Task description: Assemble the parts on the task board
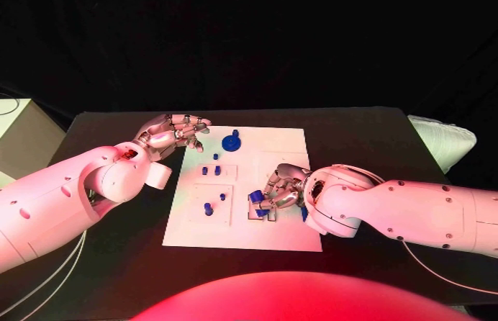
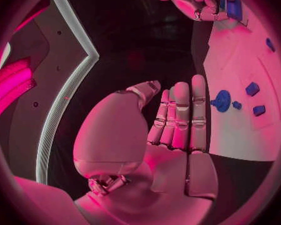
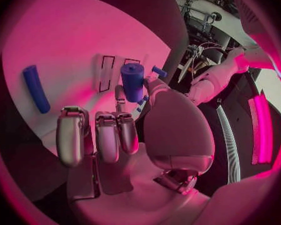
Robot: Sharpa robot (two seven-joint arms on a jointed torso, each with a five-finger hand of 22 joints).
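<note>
The white task board (image 1: pixel 244 227) lies mid-table. My right hand (image 1: pixel 278 191) rests over its right side and pinches an upright blue cylinder (image 3: pixel 133 81) between thumb and a finger. A blue rod (image 3: pixel 36 88) lies flat on the board nearby. My left hand (image 1: pixel 171 132) hovers at the board's far left corner, fingers partly curled and holding nothing. Close to it are a round blue part (image 1: pixel 230 143) (image 2: pixel 222 100) and small blue blocks (image 1: pixel 211 170) (image 2: pixel 252 89). Another blue piece (image 1: pixel 209 208) stands in the near-left panel.
Rectangular slots (image 3: pixel 107 66) are cut in the board near the held cylinder. Bare black table (image 1: pixel 373 141) surrounds the board. A pale box (image 1: pixel 19 137) stands off the table's left edge and a white object (image 1: pixel 446 139) at its right edge.
</note>
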